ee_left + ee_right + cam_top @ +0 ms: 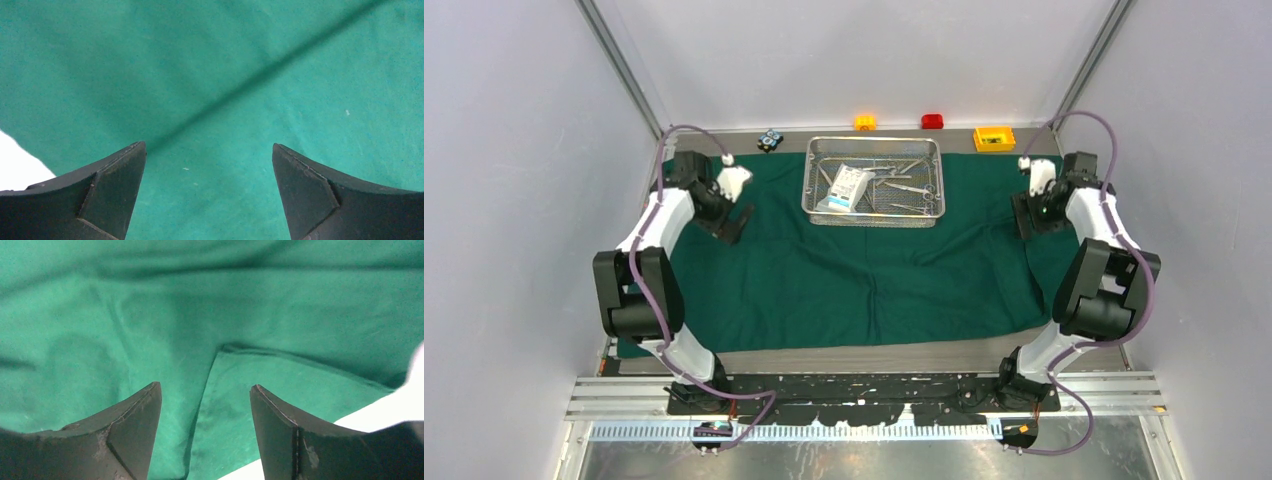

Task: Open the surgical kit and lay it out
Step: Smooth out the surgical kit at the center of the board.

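Fingers (pixel 115 185) of the left gripper (pixel 209 150) stand wide and empty over the drape (pixel 854 290) toward the worktop's (pixel 874 356) far-left corner. The right gripper (pixel 205 387) is likewise parted, holding nothing, above a folded hem at the far-right side. Judged handling: the drape is soft, limp and light and apt to bunch, so pinch it at a hem or corner. The rigid steel wire-mesh tray (pixel 874 222) sits on it at the far edge, centre, and holds a flat white pouch (pixel 846 187) and slim silver instruments (pixel 909 187), which look thin and slippery.
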`<act>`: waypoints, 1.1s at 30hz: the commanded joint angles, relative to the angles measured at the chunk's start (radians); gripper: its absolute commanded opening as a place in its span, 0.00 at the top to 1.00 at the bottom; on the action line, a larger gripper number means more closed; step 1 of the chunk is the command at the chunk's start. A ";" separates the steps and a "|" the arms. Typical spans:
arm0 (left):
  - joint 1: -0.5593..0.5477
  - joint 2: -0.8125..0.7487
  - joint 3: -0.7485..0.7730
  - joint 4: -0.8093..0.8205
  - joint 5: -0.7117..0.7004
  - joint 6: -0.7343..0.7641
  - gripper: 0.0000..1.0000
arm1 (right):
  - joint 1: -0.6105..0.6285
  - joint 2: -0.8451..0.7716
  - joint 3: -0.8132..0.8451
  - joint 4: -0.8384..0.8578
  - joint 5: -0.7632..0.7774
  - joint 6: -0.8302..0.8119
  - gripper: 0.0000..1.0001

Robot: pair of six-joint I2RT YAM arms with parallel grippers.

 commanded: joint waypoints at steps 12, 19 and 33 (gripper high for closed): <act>-0.028 -0.093 -0.229 0.028 -0.035 0.160 0.01 | -0.003 0.009 -0.307 0.126 0.326 -0.109 0.48; -0.028 -0.088 -0.233 0.032 -0.053 0.172 0.01 | -0.039 -0.081 -0.357 0.093 0.408 -0.112 0.73; -0.028 -0.048 -0.118 -0.028 -0.078 0.179 0.01 | -0.193 -0.332 -0.467 0.004 0.528 -0.032 0.82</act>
